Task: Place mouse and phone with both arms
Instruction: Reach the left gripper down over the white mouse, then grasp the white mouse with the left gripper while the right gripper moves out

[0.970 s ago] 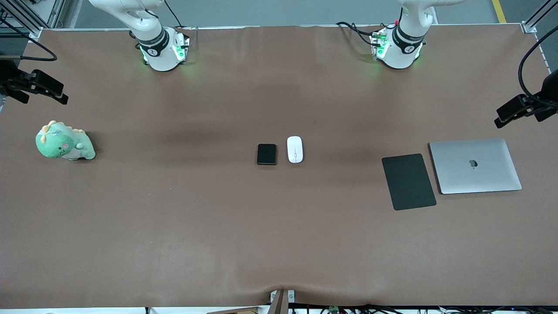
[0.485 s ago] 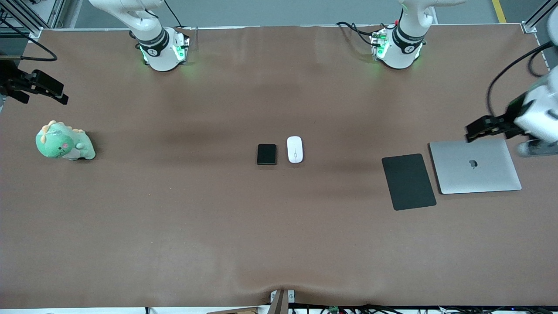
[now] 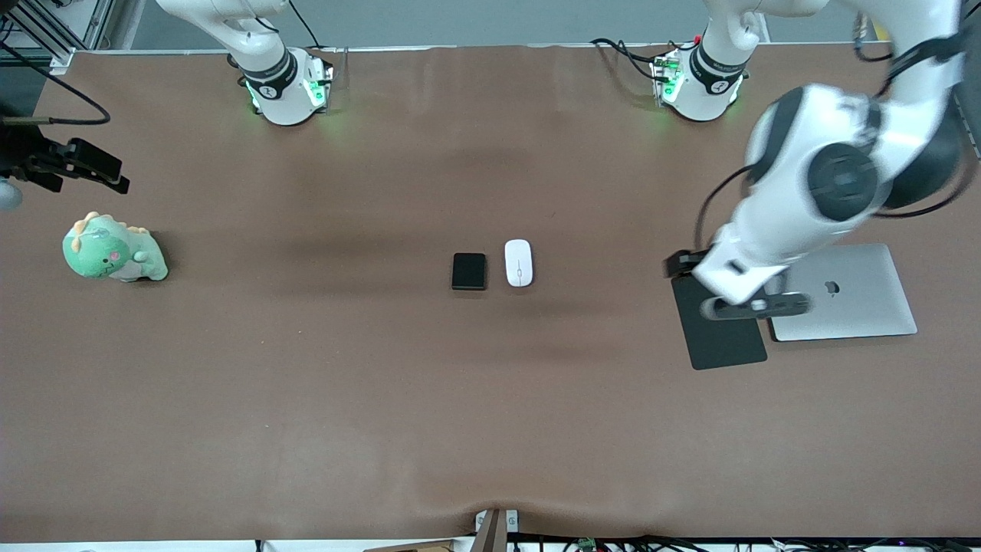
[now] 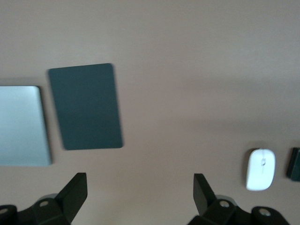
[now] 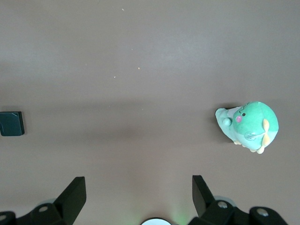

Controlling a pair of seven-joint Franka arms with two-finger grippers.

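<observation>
Brown tabletop ran bare under both my grippers. My left gripper [image 4: 138, 197] hung with jaws wide and empty over the mouse pad [image 3: 720, 337]; my right gripper [image 5: 138, 197] hung wide and empty near the plush dinosaur [image 3: 113, 249]. Mouse [image 3: 519, 263] and phone [image 3: 469, 271] lay side by side mid-table. Both looked light, rigid and slick; I judged a pinch across the long sides best.

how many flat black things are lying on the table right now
2. The phone lies mid-table beside the mouse; the larger mouse pad lies beside the laptop, partly covered by the left arm.
</observation>
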